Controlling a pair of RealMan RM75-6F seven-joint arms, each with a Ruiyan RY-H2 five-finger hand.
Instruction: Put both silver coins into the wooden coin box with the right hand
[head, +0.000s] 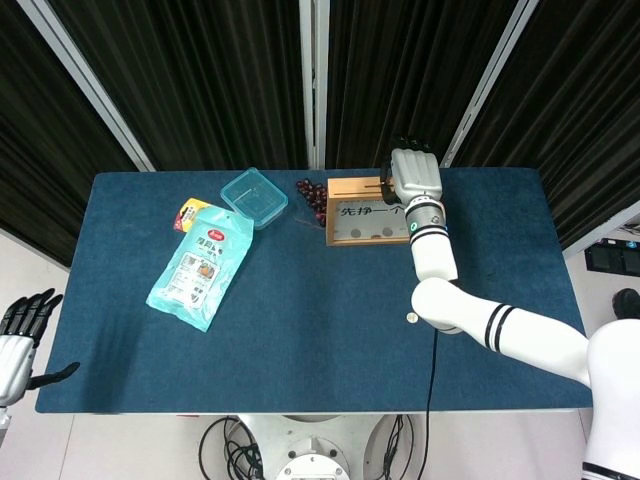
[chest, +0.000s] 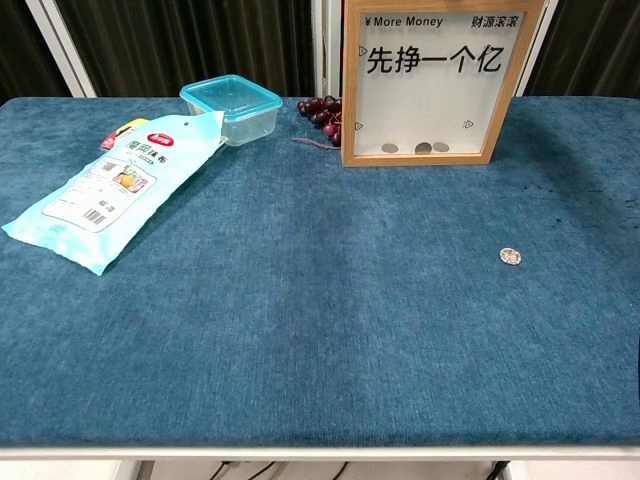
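The right hand sits over the top of the coin box; I cannot tell if it pinches anything. 1 silver coin lies on the table, well apart. The left hand hangs spread off the table.

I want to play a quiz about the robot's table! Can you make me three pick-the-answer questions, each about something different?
1. Where is the loose silver coin?
A. on the blue cloth
B. in the plastic container
C. on the snack bag

2. What colour are the grapes?
A. green
B. yellow
C. dark purple

3. How is the wooden coin box standing?
A. lying flat
B. upright
C. upside down

Answers:
1 A, it lies alone on the cloth.
2 C, they look dark purple.
3 B, its writing reads upright.
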